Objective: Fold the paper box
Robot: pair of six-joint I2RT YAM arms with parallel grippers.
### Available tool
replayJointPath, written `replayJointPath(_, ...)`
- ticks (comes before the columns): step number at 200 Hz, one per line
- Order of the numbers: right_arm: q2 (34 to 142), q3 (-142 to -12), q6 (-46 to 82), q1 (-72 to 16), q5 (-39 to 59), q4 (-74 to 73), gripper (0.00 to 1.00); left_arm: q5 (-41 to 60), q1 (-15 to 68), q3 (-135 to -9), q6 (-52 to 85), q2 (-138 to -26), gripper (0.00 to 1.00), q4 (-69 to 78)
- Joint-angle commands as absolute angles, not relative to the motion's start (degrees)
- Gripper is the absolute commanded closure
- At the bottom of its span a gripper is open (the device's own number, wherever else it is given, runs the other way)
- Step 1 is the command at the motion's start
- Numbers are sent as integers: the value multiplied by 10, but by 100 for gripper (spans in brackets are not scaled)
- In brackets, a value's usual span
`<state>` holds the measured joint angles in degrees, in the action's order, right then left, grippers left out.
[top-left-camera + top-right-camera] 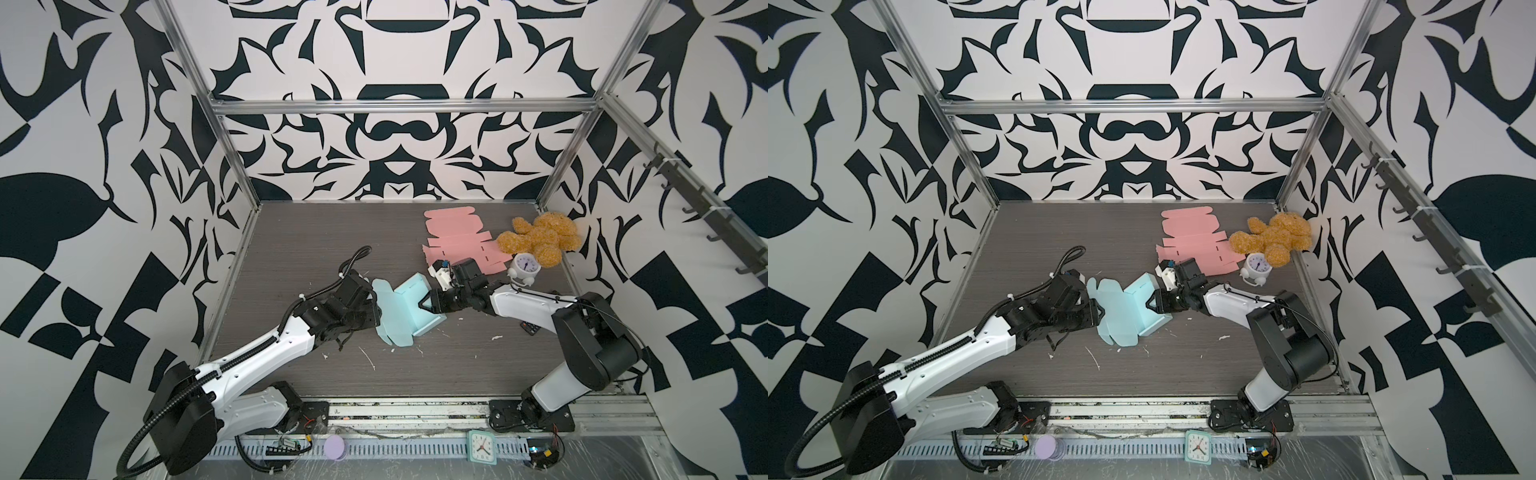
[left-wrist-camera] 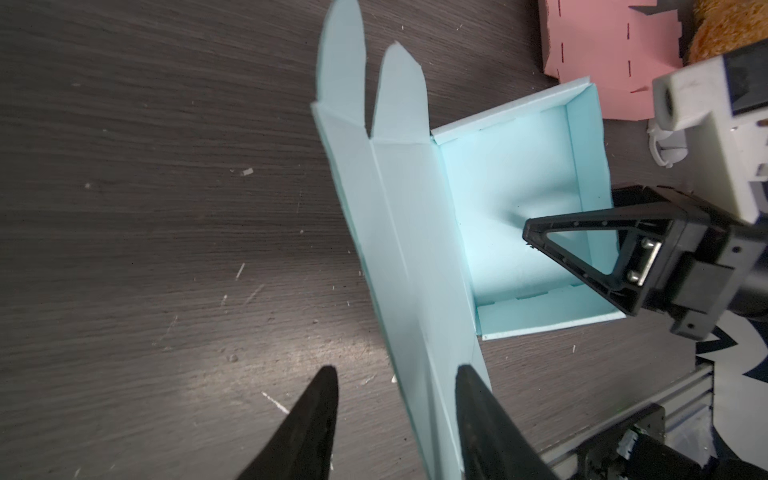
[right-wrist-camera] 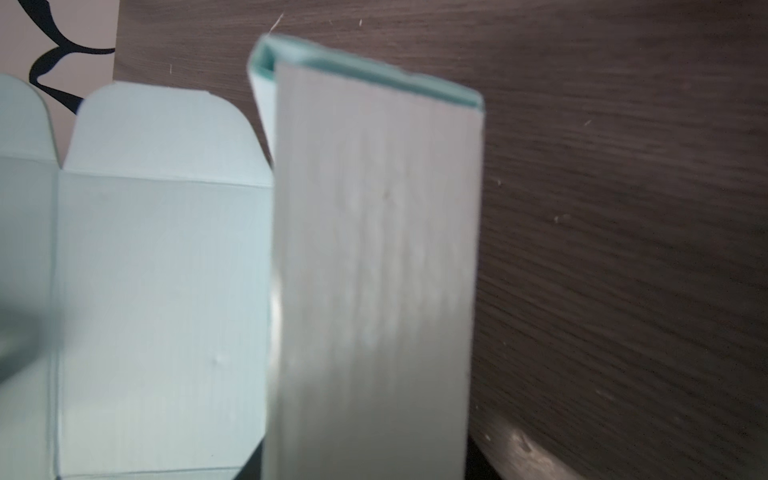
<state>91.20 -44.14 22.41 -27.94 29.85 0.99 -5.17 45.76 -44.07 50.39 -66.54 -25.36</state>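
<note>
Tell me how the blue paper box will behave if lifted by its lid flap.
The blue paper box is thin card, probably very light and apt to slide. Its lid flap is one creased sheet, likely to bend at the hinge. The folded-wall tray looks stiffer.

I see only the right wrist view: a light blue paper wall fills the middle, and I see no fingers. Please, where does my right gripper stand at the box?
Observer: The left wrist view shows one finger of the right gripper reaching inside the light blue paper box, over its wall. The other finger is hidden.
Operator: And the left gripper, does it hold the lid?
Observer: Not yet. The left gripper is open astride the edge of the lid panel, with a gap at one finger.
Operator: Is there other paper nearby?
Observer: Yes. In both top views a flat pink cardboard cut-out lies farther back than the box.
</note>
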Motion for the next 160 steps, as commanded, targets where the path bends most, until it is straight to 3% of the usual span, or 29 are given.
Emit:
replayJointPath(1,901,-434,230,-278,311,-15,55,-50,456,-432,532,-675,58,-228)
replayJointPath(43,884,-421,229,-278,303,-16,53,-65,456,-429,555,-678,69,-230)
replayJointPath(160,806,-378,214,-278,285,0,28,-95,456,-434,578,-664,90,-254)
